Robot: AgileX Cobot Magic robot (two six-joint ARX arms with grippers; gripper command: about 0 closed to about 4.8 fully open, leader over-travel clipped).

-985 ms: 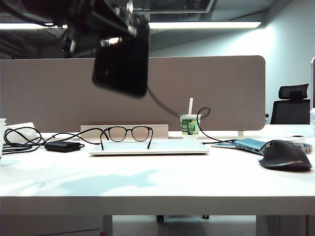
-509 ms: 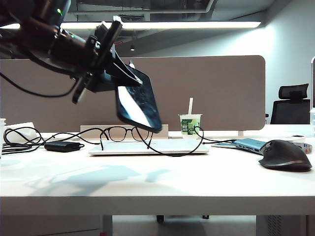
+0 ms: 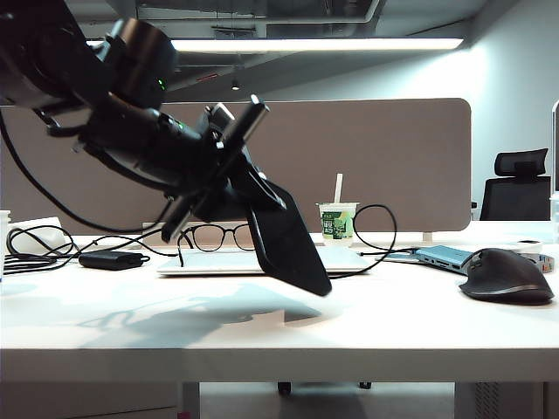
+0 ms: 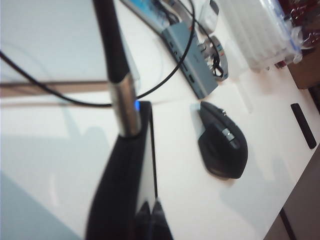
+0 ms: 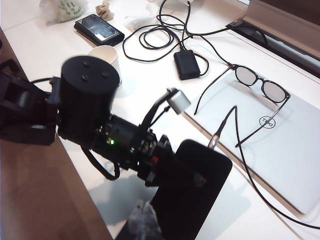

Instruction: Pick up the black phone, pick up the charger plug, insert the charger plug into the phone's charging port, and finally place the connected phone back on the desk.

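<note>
My left gripper [image 3: 238, 185] is shut on the black phone [image 3: 293, 249], which slants steeply down over the desk [image 3: 393, 332], its low corner at or just above the surface. In the left wrist view the phone [image 4: 125, 185] runs away from my gripper [image 4: 150, 214]. The silver charger plug [image 4: 124, 102] sits in its far end, and the thin cable [image 4: 55, 92] trails off. The right wrist view shows the phone [image 5: 192, 197] and the plug [image 5: 214, 141] seated in its edge. My right gripper [image 5: 144, 224] hangs shut and empty beside the phone, out of the exterior view.
Behind the phone, glasses [image 3: 223, 236] rest on a closed laptop [image 3: 345, 259]. A cup with a straw [image 3: 337, 218], a blue hub [image 3: 445, 255] and a dark mouse [image 3: 507, 277] are on the right. A power brick [image 3: 112, 259] with cords lies on the left. A paper cup [image 5: 104, 56] and a second phone [image 5: 98, 29] show in the right wrist view.
My left arm has swung down and to the right with the phone, from higher up in front of the partition to low over the desk. The phone has tilted steeply, and the cable followed.
</note>
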